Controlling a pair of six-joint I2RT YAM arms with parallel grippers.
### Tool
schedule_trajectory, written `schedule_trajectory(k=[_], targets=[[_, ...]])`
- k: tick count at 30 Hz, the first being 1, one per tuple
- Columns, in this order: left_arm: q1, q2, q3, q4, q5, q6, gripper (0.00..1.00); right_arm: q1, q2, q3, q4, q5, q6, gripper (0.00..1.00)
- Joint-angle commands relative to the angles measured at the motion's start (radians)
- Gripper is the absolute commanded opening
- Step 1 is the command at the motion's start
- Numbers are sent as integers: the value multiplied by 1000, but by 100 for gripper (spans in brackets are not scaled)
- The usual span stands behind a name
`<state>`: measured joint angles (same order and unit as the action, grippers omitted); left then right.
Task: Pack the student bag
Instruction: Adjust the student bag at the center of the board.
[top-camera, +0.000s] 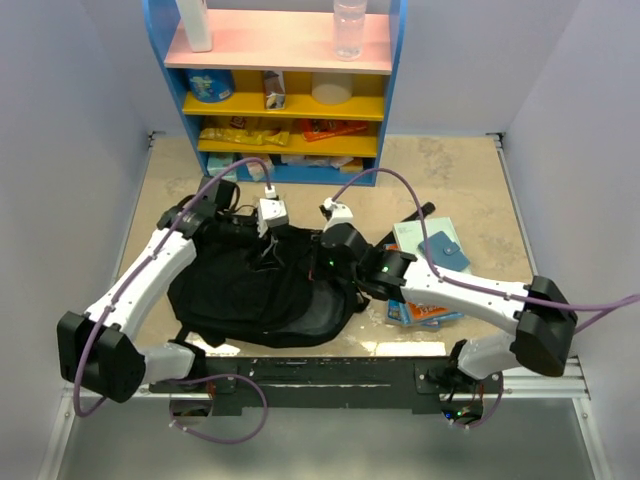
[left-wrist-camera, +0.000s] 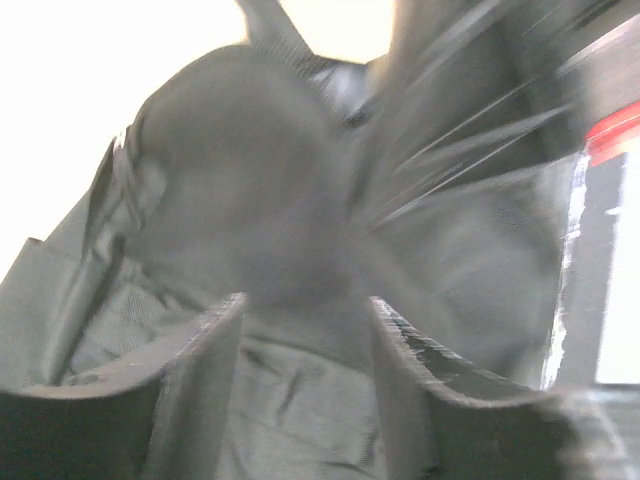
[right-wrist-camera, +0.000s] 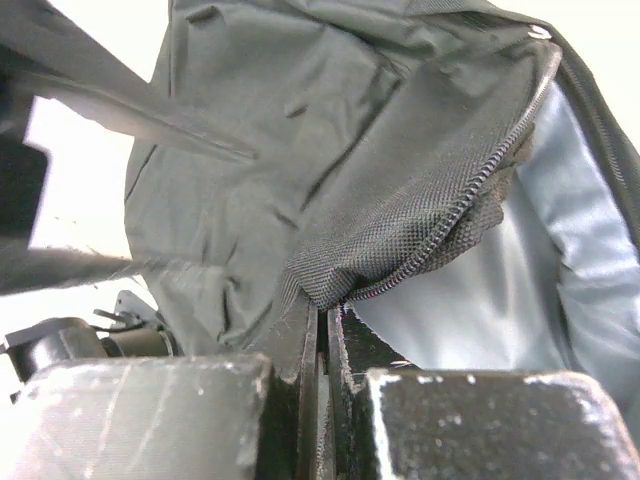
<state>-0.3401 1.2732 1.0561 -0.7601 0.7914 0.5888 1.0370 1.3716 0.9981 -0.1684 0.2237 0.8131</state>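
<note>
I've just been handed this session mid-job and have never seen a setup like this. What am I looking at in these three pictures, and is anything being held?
You are looking at two white robot arms, a left arm and a right arm, bolted at the near edge of a table. The overhead picture is taken from above and behind them. The other two come from a small camera on each wrist, looking along that arm's own fingers.

On the table lies a black student bag, with a few books to its right and a coloured shelf at the back.

The right gripper is shut, pinching the bag's zip edge, so the pale lining shows. The left gripper is open close over the bag's fabric and grips nothing that I can see; that picture is blurred.
</note>
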Motion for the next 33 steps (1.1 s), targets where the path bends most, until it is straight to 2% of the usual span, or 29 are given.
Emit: schedule_trajectory(k=[1,2,5,9,14,18,21,25,29,33], targets=[[4,-63,97,-97,166,22,63,-8,59,108,86,-6,-19,0],[4,-69,107,-107,195,17,65,-9,69,125,83,14,-15,0],[3,-90,93,-128,215,-7,100,-23,93,189,84,23,-2,0],[3,-132,32,-75,141,-43,100,-34,115,264,75,26,29,0],[1,-173,-10,-32,82,-98,100,-37,118,283,81,42,92,0],[-20,-178,19,-34,3,-144,100,-37,119,292,92,69,104,0],[-69,-179,35,-15,-67,-196,100,-37,118,286,86,104,130,0],[-216,-170,4,56,-205,-294,100,-35,112,280,78,147,164,0],[-221,-169,2,107,-256,-411,100,-37,132,312,11,178,169,0],[-246,-179,-11,134,-313,-457,100,-49,162,362,-58,230,210,0]])
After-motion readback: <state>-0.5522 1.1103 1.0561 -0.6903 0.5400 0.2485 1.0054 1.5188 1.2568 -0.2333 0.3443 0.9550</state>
